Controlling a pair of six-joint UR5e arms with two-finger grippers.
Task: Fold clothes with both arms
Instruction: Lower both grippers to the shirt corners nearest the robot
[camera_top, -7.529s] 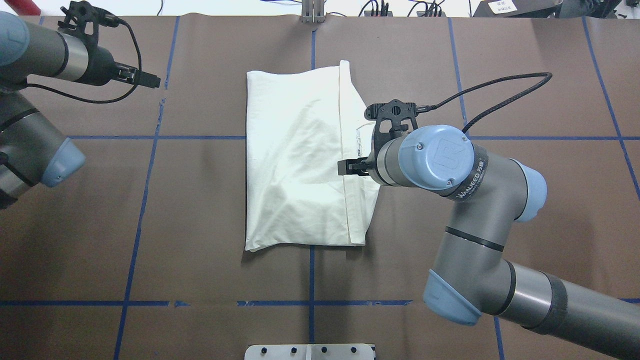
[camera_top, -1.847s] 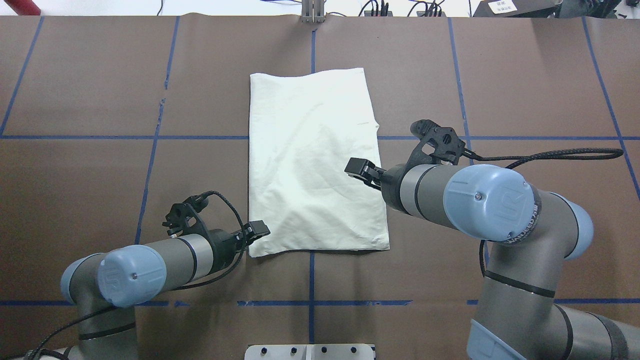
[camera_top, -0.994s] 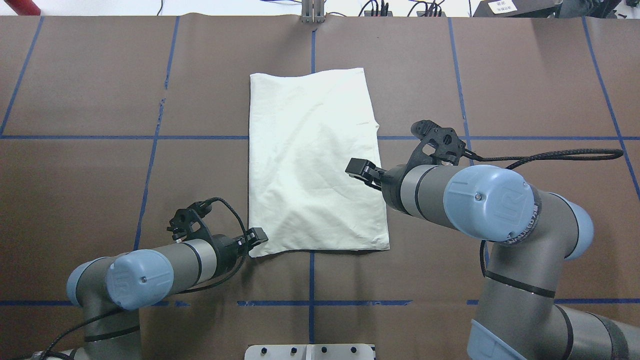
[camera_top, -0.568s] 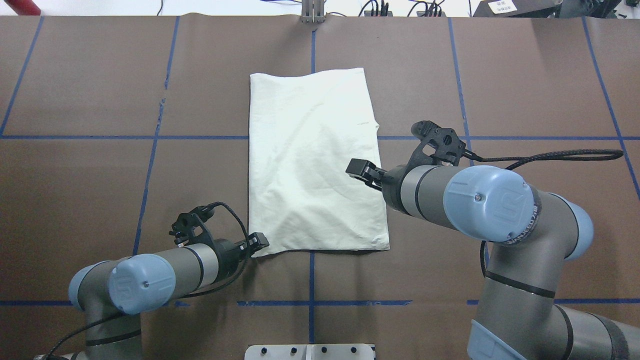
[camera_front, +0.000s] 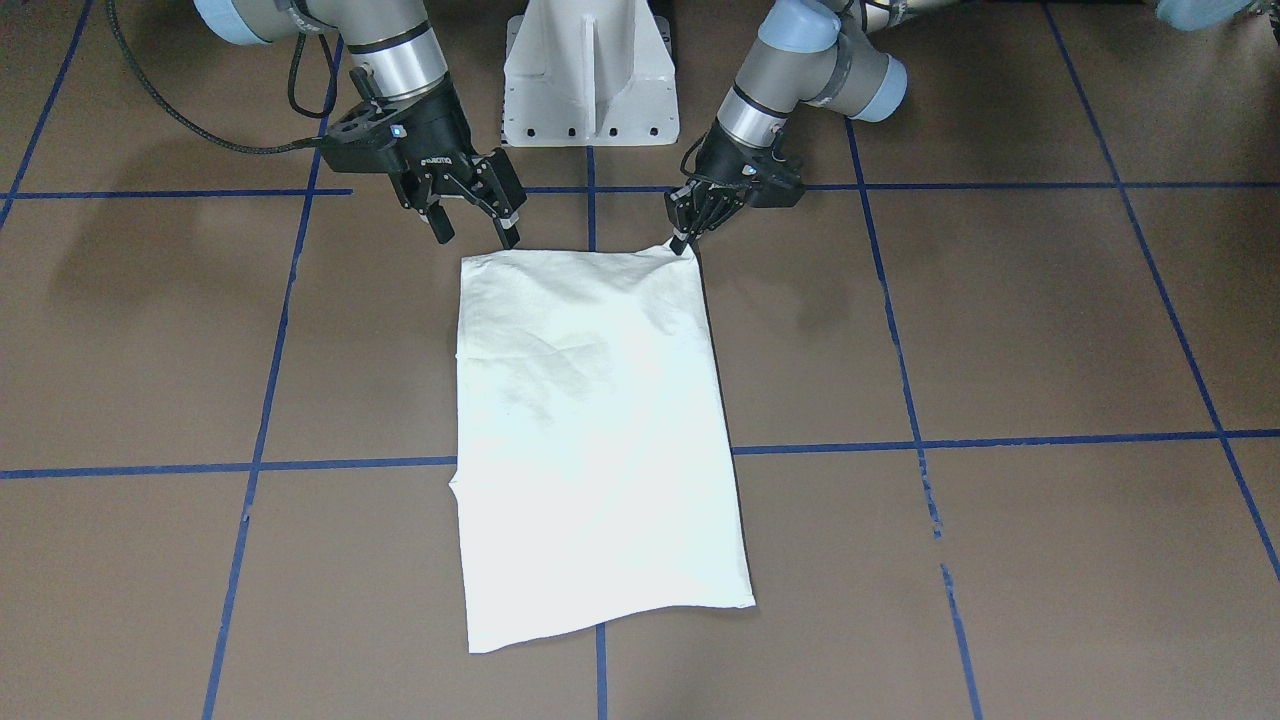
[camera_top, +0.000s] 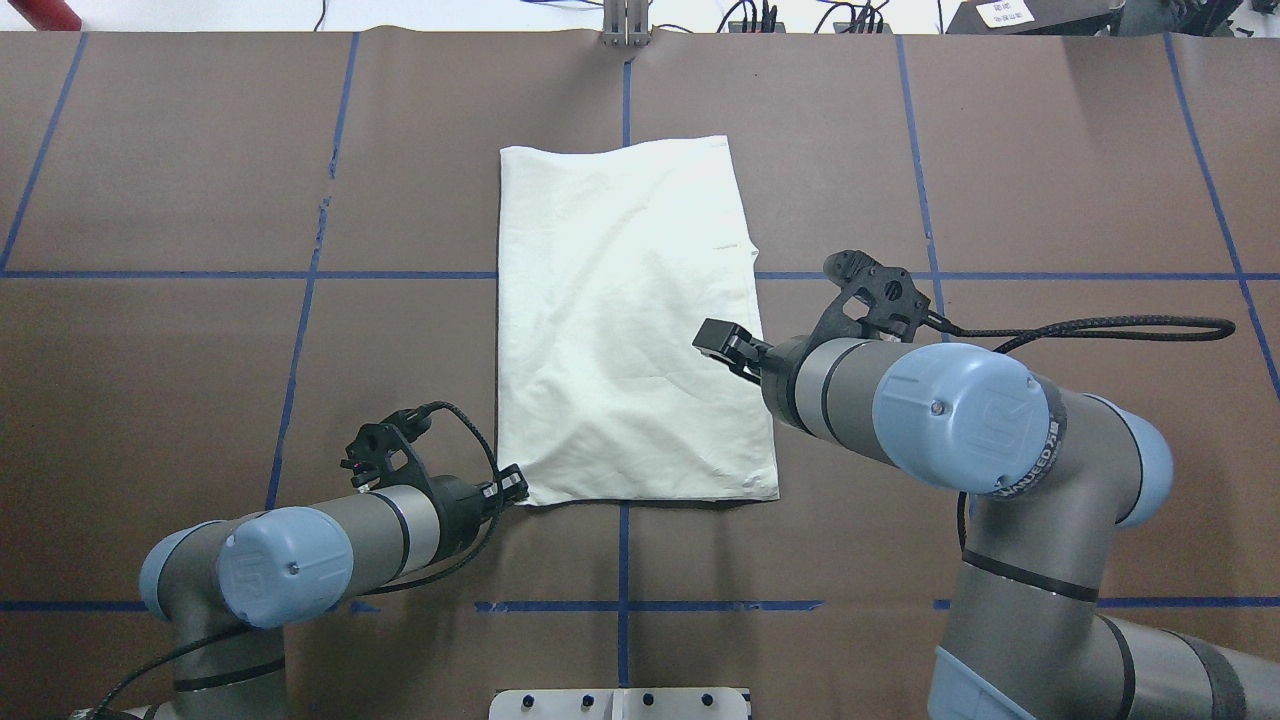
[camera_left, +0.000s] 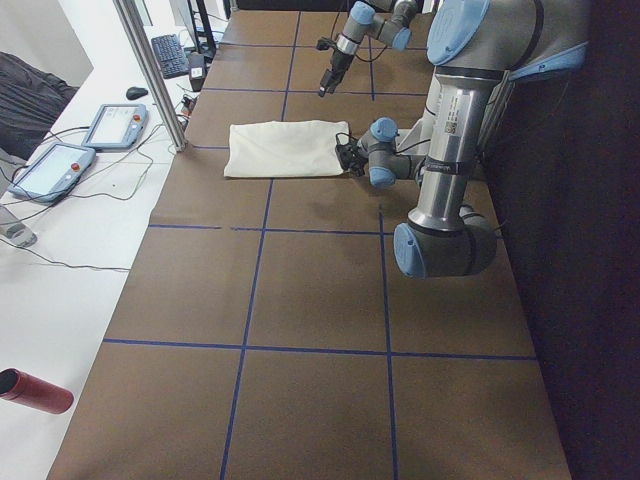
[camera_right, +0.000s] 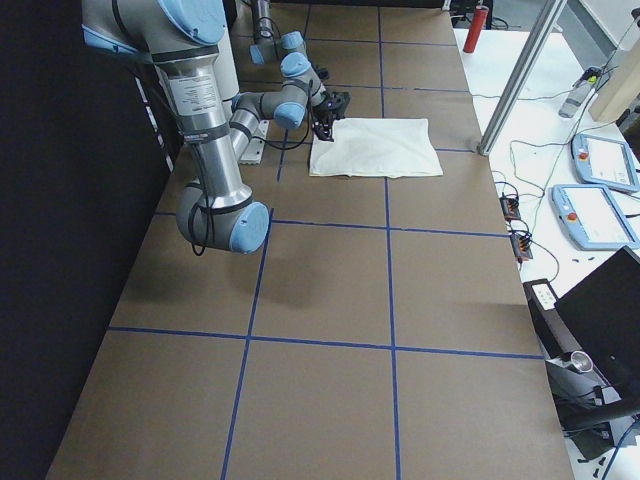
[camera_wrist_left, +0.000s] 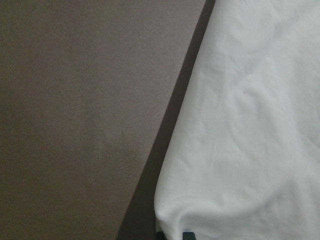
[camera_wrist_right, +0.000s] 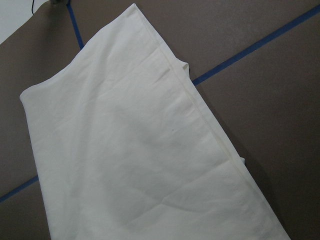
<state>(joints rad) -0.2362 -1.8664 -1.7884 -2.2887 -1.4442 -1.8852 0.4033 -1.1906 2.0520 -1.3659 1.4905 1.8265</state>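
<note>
1. The T-shirt (camera_top: 620, 320) is carried by the largest thing in view, the table (camera_top: 200, 350), which is covered in brown sheeting and marked off by blue tape lines (camera_top: 250, 275).
2. The right arm (camera_top: 950, 410) is reached in from the near right corner, its wrist held above the cloth's right side.
3. The left arm (camera_top: 330, 540) is stretched low along the table's near edge towards the cloth's near left corner.
4. The garment is laid flat at the middle of the table as a tall folded rectangle. Only plain cream fabric is shown, with soft creases, and a stitched hem is seen along one long side in the right wrist view.
5. A white pedestal base (camera_front: 588, 75) is seen between the two arms at the robot's edge of the table.
6. The right gripper (camera_front: 478, 238) is held with its fingers spread wide, raised above the middle of the cloth's right side, and nothing is grasped in it.
7. The left gripper (camera_front: 683, 238) is pinched together on the near left corner of the garment. In the left wrist view the fabric is bunched at the fingers.
</note>
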